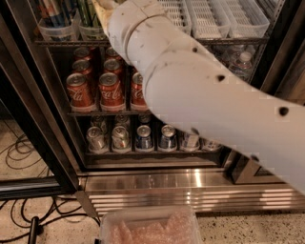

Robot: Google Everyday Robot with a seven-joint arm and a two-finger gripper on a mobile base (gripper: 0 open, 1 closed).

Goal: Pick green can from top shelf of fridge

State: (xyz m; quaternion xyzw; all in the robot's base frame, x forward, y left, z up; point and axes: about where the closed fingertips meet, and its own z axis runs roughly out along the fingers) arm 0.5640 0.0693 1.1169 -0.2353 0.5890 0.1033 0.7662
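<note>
The gripper sat at the very top edge, at the end of the white arm, level with the top shelf of the fridge. Whether it touched the green can, beside a clear bin, could not be told. White slotted bins lay to its right. Below it stood red cola cans, and lower still silver-and-blue cans.

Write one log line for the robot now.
phase: unclear | gripper: at top shelf, contact with green can can't be told | can: held or not, can't be told
</note>
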